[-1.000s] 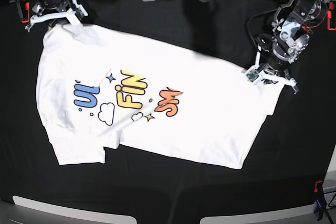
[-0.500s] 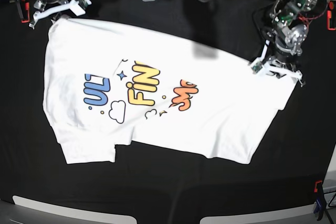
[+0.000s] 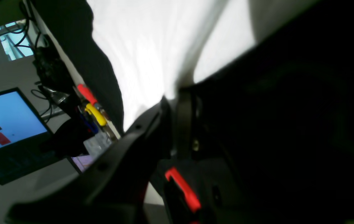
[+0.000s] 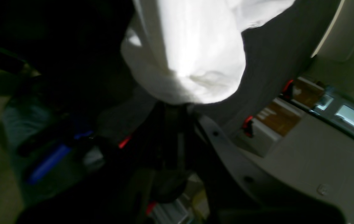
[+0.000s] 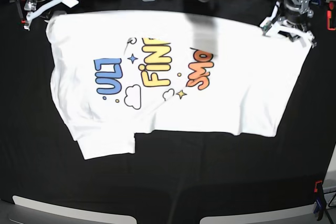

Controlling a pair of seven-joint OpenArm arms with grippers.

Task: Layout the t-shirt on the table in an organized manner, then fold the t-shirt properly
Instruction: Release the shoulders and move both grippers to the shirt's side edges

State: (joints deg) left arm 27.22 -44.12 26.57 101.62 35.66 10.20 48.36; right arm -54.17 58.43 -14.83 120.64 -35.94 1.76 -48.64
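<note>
Stretching across the upper half of the base view, the t-shirt [image 5: 210, 87] lies print-up on the black worktop [image 5: 168, 182], held taut along its top edge. The right pincer [image 5: 50, 4], at the upper left of the frame, is clamped on one corner; the left pincer [image 5: 287, 24], at the upper right, is clamped on the other.

Left wrist view: white cloth [image 3: 152, 53] fills the upper centre and narrows down into the closed jaws at mid-frame. A monitor [image 3: 5, 121] glows at left.

Right wrist view: bunched white fabric [image 4: 192, 62] sits at top centre, pinched just above the dark jaws.
</note>
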